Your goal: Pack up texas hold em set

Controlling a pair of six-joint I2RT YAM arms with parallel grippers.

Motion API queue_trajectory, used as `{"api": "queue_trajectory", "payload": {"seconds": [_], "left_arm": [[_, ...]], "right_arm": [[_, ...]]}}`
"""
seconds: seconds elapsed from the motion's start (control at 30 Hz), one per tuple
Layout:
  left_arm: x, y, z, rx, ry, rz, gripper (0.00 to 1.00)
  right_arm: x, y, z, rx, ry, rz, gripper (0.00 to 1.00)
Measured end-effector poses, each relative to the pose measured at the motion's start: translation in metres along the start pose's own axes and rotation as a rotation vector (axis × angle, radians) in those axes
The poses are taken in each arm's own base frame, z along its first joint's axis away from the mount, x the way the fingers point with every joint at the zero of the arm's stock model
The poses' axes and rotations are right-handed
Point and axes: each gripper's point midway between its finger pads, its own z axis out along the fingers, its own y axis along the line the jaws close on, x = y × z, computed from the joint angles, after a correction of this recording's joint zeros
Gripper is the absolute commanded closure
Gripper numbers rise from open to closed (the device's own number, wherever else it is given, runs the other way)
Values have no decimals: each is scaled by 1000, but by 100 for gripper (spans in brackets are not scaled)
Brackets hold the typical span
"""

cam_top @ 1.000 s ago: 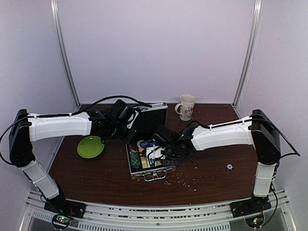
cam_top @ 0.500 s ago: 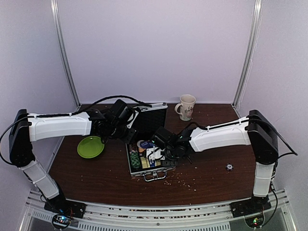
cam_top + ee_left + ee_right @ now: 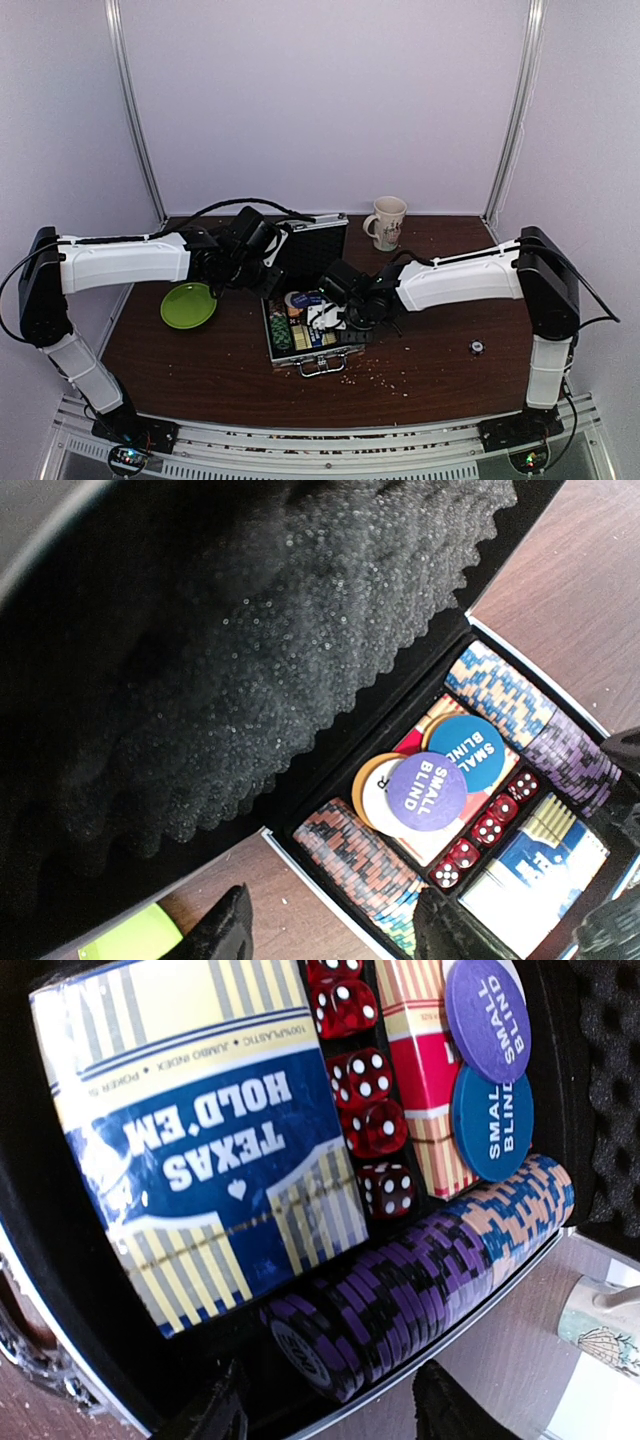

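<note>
The silver briefcase (image 3: pixel 318 362) lies open at the table's middle, its black foam lid (image 3: pixel 318 243) standing upright. In the tray lie rows of poker chips (image 3: pixel 372 865), a purple small blind button (image 3: pixel 428 790), a blue one (image 3: pixel 468 745), red dice (image 3: pixel 365 1090) and the Texas Hold'em card deck box (image 3: pixel 200 1150). My left gripper (image 3: pixel 272 280) is open and empty at the tray's back left corner, next to the lid; its fingers (image 3: pixel 225 930) straddle the tray's rim. My right gripper (image 3: pixel 342 312) is open and empty, low over the tray's right side, above the purple chips (image 3: pixel 400 1300).
A green plate (image 3: pixel 188 305) sits left of the case and shows in the left wrist view (image 3: pixel 125 940). A beige mug (image 3: pixel 386 222) stands at the back right. A small round thing (image 3: pixel 477 347) lies at the right. Crumbs (image 3: pixel 385 375) are scattered in front of the case.
The right arm has shifted slightly over the tray. The left arm and the case's contents have not visibly moved.
</note>
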Motion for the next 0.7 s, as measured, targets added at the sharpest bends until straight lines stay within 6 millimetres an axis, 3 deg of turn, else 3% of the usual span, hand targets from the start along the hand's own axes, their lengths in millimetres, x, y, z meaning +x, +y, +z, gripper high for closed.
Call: {"api": "queue_trajectory", "payload": {"seconds": [0.2, 0.37, 0.47, 0.57, 0.7], "left_arm": [[0, 0, 0, 1, -1, -1, 43], [-1, 0, 0, 1, -2, -1, 43], [0, 0, 0, 1, -2, -1, 43], [-1, 0, 0, 1, -2, -2, 43], [-1, 0, 0, 3, -3, -3, 43]], "right_arm": [[6, -2, -15, -60, -18, 37, 39], [8, -15, -57, -71, -94, 99, 39], [21, -19, -79, -91, -122, 138, 40], [57, -22, -87, -129, -94, 210, 41], [132, -17, -78, -201, 45, 343, 42]]}}
